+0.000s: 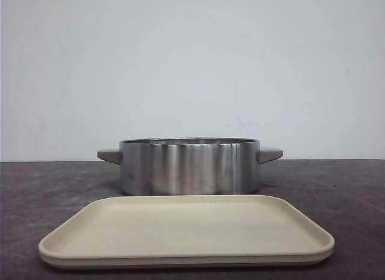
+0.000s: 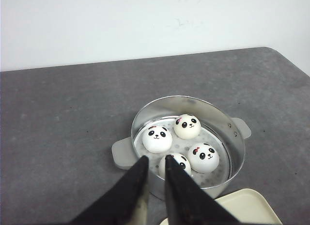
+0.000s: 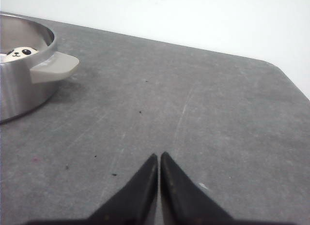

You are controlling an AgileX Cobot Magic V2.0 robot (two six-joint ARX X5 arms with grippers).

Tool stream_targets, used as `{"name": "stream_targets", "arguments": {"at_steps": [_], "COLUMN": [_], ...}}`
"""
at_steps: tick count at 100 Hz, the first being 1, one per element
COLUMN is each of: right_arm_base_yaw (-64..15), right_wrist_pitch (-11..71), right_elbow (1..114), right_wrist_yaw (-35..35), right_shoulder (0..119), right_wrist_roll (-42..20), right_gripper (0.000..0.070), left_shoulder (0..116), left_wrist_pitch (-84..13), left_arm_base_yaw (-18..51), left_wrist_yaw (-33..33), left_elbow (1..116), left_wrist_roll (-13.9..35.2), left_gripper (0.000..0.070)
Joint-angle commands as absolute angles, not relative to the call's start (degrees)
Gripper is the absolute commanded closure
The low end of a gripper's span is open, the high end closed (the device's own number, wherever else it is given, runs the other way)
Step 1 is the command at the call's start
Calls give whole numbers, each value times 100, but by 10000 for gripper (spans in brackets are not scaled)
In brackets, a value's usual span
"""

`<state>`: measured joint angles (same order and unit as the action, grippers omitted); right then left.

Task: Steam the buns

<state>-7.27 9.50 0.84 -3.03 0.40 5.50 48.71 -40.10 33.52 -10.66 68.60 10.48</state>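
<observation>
a: front view first. you've got the steel steamer pot [image 1: 189, 167] sitting on the counter [image 1: 54, 189] with the cream tray [image 1: 186, 232] just in front of it, bare on top. no arm and no claw shows here, and you can't see inside the pot from this height.

b: left wrist view, then. where are the buns [image 2: 180, 143]?

a: all four panda-faced buns are down in the pot, on the perforated plate. your left claw [image 2: 155, 163] hangs above the near rim, jaws a narrow slit apart and holding nothing. the buns lie straight ahead of it and below, the closest one partly hidden behind the tips. a corner of the tray pokes in beside the claw.

b: right wrist view?

a: your right claw [image 3: 159, 159] is pressed closed, empty, over bare counter. the pot is well off to its side, one grey handle [image 3: 53, 67] toward it, one bun peeking over the rim.

b: so which arm?

a: i'd say left is plainly nearer. buns look already loaded, so whatever comes next at the pot, left reaches it first.
</observation>
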Motion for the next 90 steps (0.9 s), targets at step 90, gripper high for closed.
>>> {"name": "stream_targets", "arguments": {"at_steps": [90], "right_arm_base_yaw": [-727], "right_wrist_pitch": [904], "right_elbow": [69], "right_wrist_yaw": [-301], "right_shoulder": [21], "right_wrist_roll": [473], "right_gripper": [692], "left_shoulder": [2095], "left_wrist_pitch": [-3030], "left_arm_base_yaw": [2086], "left_wrist_yaw": [-410], "left_elbow": [5221], "left_wrist_roll": [552], "left_gripper": [678]}}
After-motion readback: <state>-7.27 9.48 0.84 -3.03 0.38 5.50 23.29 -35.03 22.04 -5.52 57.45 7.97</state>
